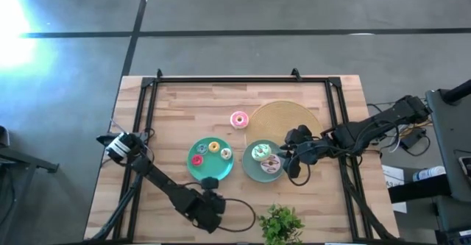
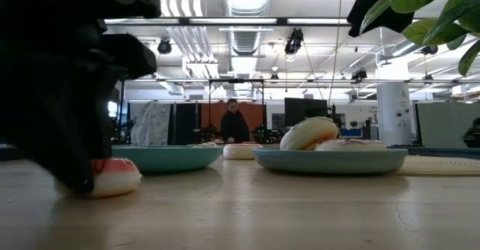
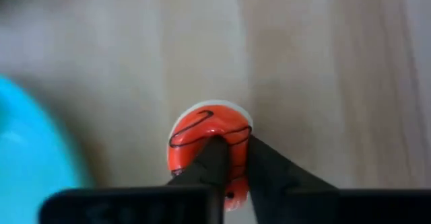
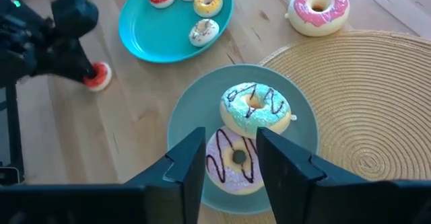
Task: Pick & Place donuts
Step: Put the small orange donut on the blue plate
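Red-iced tiny donut (image 3: 210,146), on bare wood just beside the left teal plate (image 1: 197,173), clenched in left gripper (image 3: 232,158): lift straight, clear rim, release among small donuts; right gripper (image 4: 231,158) mostly shut above white donut (image 4: 234,160).

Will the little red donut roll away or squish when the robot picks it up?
Probably not roll: the little red donut lies flat on the wooden table. The left end effector pinches it across the ring, so it may squash slightly if soft. Being tiny, it is likely light, though glossy icing could slip.
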Controlling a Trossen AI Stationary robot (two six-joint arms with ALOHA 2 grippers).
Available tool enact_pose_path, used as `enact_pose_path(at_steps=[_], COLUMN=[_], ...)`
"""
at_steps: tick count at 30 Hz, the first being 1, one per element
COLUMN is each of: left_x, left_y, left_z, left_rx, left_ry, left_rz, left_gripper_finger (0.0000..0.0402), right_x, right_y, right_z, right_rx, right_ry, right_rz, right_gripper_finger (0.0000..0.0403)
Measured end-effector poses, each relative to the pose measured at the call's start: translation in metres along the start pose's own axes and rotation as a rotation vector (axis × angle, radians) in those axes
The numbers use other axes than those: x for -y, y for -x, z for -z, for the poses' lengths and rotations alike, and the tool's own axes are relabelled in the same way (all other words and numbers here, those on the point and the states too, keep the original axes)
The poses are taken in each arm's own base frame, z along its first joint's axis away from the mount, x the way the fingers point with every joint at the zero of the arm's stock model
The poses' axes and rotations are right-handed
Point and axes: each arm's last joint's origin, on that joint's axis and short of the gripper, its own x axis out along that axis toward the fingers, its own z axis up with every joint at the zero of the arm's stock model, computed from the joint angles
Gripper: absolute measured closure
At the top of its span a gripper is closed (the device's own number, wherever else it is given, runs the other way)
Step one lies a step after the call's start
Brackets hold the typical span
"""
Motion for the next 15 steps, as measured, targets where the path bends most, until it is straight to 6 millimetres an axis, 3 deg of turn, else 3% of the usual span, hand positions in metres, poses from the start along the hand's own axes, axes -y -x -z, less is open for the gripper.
enact_pose_path(at_steps=[4,8,11,15], left_x=[-0.014,-0.045,-0.074,-0.105], left_y=[0.026,0.046,0.047,0.02], left_z=[-0.015,-0.019,-0.019,-0.008], left_rx=[0.033,0.048,0.043,-0.015], left_ry=[0.069,0.138,0.22,0.335], left_rz=[-0.058,-0.201,-0.213,-0.101], left_gripper_finger=[0.0397,0.04,0.0401,0.0401], right_x=[0.001,0.001,0.001,0.001], right_y=[-0.001,-0.001,-0.001,-0.001], right_z=[0.001,0.001,0.001,0.001], right_rx=[-0.003,-0.004,-0.002,0.0], right_ry=[0.002,0.005,0.007,0.009], right_rz=[0.004,0.004,0.003,0.003], right_gripper_finger=[0.0282,0.0281,0.0278,0.0278])
